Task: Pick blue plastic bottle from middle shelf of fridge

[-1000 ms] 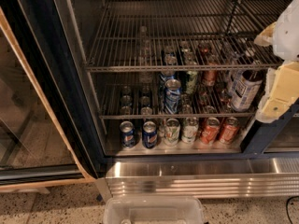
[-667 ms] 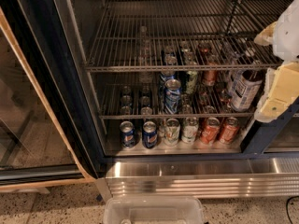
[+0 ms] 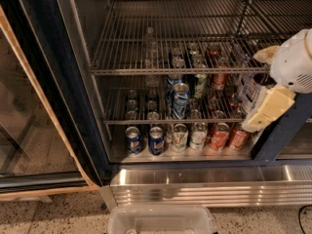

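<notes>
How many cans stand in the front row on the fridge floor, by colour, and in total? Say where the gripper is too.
Blue cans: 2
Pale cans: 2
Red cans: 2
Total: 6
Gripper: at the right edge, level with the middle shelf.

The gripper has shifted down and left, closer around the blue plastic bottle

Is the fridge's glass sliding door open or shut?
Open: dark-blue-framed glass door sits left, wire racks exposed; white gripper hangs at their right end.
</notes>
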You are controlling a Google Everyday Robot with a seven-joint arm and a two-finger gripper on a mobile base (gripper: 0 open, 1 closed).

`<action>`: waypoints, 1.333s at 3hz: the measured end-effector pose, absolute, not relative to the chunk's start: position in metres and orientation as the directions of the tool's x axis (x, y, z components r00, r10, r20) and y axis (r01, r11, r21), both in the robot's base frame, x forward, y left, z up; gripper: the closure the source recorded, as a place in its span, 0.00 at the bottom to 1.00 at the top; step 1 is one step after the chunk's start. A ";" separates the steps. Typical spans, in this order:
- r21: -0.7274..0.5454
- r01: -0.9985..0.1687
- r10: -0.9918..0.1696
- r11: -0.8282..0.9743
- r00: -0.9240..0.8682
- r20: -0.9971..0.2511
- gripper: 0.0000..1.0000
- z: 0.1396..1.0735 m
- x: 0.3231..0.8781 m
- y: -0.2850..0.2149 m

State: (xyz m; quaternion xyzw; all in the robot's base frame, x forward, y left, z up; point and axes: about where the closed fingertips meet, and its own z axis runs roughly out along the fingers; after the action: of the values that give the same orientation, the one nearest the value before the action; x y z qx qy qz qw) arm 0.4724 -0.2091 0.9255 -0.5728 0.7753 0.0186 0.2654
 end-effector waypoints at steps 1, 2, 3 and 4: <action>-0.272 -0.851 -0.799 0.448 -0.245 -0.549 0.00 0.899 0.492 -0.214; -0.305 -0.828 -0.787 0.470 -0.238 -0.569 0.00 0.906 0.502 -0.214; -0.305 -0.828 -0.787 0.470 -0.238 -0.569 0.00 0.906 0.502 -0.214; -0.293 -0.810 -0.762 0.508 -0.263 -0.592 0.00 0.893 0.506 -0.212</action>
State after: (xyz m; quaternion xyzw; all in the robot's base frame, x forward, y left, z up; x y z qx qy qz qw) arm 0.5064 -0.2125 0.8929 -0.4950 0.7938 0.0344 0.3516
